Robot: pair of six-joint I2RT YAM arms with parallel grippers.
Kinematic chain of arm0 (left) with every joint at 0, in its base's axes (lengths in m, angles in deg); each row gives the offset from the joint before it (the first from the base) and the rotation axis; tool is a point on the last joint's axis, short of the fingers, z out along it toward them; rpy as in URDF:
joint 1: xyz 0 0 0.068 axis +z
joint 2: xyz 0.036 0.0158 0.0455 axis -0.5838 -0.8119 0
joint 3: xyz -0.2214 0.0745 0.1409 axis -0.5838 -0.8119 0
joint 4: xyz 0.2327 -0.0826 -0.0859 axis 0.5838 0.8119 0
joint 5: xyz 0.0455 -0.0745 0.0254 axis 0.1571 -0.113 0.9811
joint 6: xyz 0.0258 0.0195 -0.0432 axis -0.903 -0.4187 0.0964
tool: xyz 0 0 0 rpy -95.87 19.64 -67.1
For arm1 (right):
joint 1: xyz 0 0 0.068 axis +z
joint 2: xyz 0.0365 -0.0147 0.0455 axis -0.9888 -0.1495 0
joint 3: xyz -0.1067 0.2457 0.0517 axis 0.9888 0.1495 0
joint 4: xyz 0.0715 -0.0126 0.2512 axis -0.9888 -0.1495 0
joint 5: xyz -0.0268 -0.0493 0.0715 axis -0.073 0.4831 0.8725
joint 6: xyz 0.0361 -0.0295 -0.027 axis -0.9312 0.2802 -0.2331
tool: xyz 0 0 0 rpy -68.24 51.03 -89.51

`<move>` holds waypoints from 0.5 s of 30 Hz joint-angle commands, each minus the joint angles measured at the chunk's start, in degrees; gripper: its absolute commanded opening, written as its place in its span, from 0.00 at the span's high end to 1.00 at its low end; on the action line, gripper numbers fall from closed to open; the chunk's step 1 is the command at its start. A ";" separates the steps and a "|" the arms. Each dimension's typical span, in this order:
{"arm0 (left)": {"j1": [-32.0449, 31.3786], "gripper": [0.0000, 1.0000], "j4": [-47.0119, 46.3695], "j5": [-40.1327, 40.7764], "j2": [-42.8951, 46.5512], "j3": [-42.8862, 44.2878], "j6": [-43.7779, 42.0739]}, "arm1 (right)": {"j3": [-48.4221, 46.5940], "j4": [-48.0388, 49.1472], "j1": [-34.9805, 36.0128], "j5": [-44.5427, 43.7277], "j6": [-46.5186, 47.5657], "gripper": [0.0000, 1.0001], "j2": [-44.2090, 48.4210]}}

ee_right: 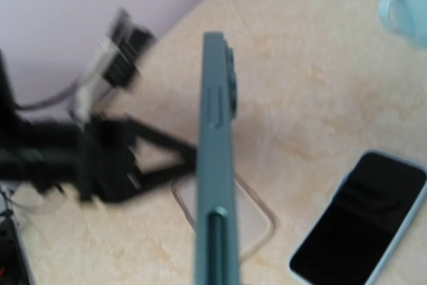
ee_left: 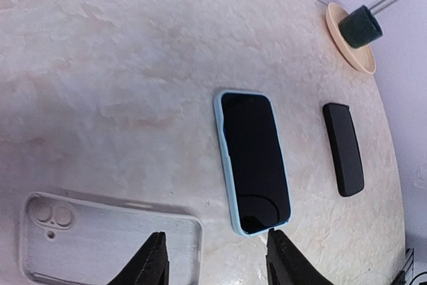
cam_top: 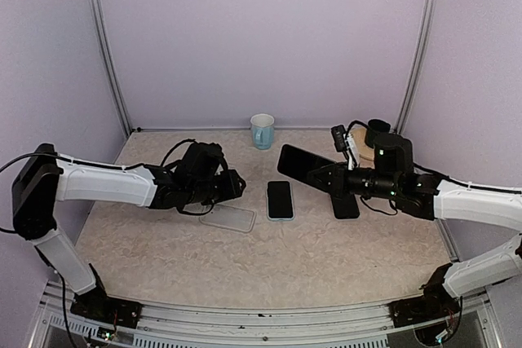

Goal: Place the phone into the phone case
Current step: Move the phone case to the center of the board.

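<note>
The dark phone (cam_top: 302, 165) hung clear of the surface (cam_top: 163, 258), clamped in the right hand (cam_top: 330, 177). The clear phone case (ee_left: 100, 241) lay flat below and to its left. The left hand (ee_left: 217, 261) was over the case's plain end, fingers apart. A blue-cased phone (ee_left: 253, 161) lay just beside the case.

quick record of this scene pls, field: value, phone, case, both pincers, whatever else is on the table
phone: dark teal, off the table, tilted, in the right pincer
clear case: flat on the table, empty
left pincer: open, over one end of the clear case, holding nothing
right pincer: shut on the phone
blue-cased phone: screen up, beside the clear case
black slab: flat, to the right of the blue-cased phone
mug: at the back edge
task state: phone not yet in case
</note>
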 commanded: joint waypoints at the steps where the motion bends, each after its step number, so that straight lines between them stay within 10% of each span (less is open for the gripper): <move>1: 2.93 0.47 -2.36 0.52 5.58 -4.63 -1.29 | -3.95 -1.21 -0.59 2.25 -1.67 1.00 -4.52; 15: 9.12 0.09 -10.96 -1.62 14.22 -17.03 -2.26 | -10.26 -0.46 -0.59 10.82 -11.26 1.00 -17.64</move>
